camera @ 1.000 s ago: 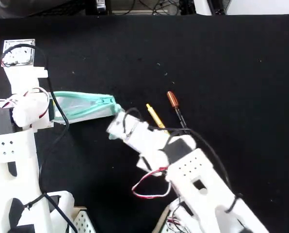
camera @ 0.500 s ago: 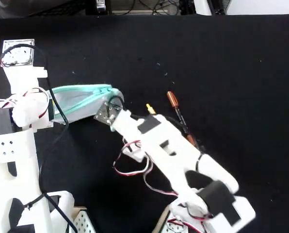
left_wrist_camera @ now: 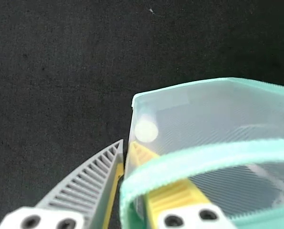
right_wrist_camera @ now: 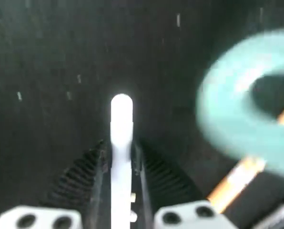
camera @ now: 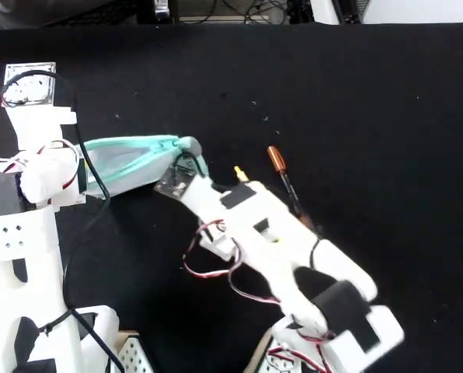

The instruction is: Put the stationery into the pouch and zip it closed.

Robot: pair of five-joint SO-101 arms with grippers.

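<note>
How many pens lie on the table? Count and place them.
2. A yellow pen and a brown-capped pen lie side by side, partly under the right arm; it may hide more.

Qty: 1 pouch (camera: pixel 127 163), 1 yellow pen (camera: pixel 240 173) & 1 brown pen (camera: pixel 277 161).

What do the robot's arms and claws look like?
Both arms are chunky white plastic with black parts. Thin red and white wires loop off the right arm, and black cables trail along the left arm. The left claw has one grey and one yellow ribbed finger; the right claw has dark ribbed fingers.
</note>
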